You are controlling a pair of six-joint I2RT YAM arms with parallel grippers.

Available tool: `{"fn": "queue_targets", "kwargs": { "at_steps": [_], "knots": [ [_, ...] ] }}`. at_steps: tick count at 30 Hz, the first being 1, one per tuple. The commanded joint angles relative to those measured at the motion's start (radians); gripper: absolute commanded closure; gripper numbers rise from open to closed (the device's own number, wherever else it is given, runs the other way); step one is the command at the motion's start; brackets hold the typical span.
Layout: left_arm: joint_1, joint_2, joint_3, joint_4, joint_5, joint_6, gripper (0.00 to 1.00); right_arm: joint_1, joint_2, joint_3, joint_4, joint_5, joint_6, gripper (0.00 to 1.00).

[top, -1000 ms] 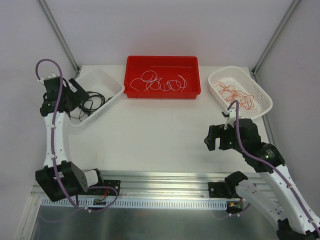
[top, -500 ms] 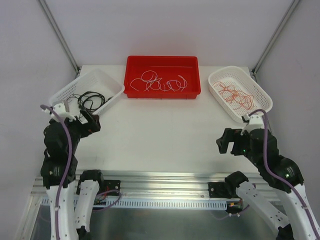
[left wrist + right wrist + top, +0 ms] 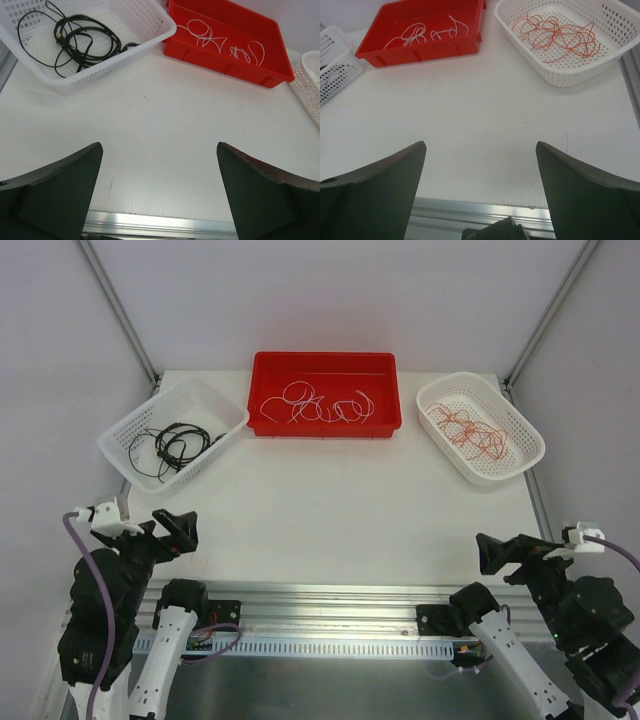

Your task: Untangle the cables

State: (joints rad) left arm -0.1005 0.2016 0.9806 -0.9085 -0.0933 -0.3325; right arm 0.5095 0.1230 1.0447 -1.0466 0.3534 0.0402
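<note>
Where they overlap, black cables (image 3: 65, 41) blur together

Camera layout: one fixed overhead, two wrist-mounted.
Top external: high, behind the arm bases, looking down and forward, far off, whole table (image 3: 330, 500) covered. Left wrist: raised at near-left edge, well above the surface, facing forward over left gripper (image 3: 159, 145) toward left basket (image 3: 115, 62). Right wrist: likewise at near-right, over right gripper (image 3: 480, 143), toward right basket (image 3: 555, 75). Shared by all three: red tray (image 3: 225, 67), table centre.
</note>
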Motion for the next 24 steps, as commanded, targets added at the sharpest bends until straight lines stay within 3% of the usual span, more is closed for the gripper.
{"fn": "queue_targets", "kwargs": {
  "at_steps": [1, 11, 24],
  "knots": [
    [-0.051, -0.086, 0.027, -0.027, -0.101, -0.014, 0.01, 0.004, -0.065, 0.020, 0.007, 0.021, -0.022, 0.03],
    [-0.065, -0.356, 0.012, -0.029, -0.171, -0.033, 0.01, 0.004, -0.171, 0.025, -0.007, 0.065, -0.006, 0.03],
    [-0.065, -0.364, -0.017, -0.018, -0.270, -0.095, 0.01, 0.004, -0.180, 0.023, -0.009, 0.084, -0.002, 0.03]
  ]
}}
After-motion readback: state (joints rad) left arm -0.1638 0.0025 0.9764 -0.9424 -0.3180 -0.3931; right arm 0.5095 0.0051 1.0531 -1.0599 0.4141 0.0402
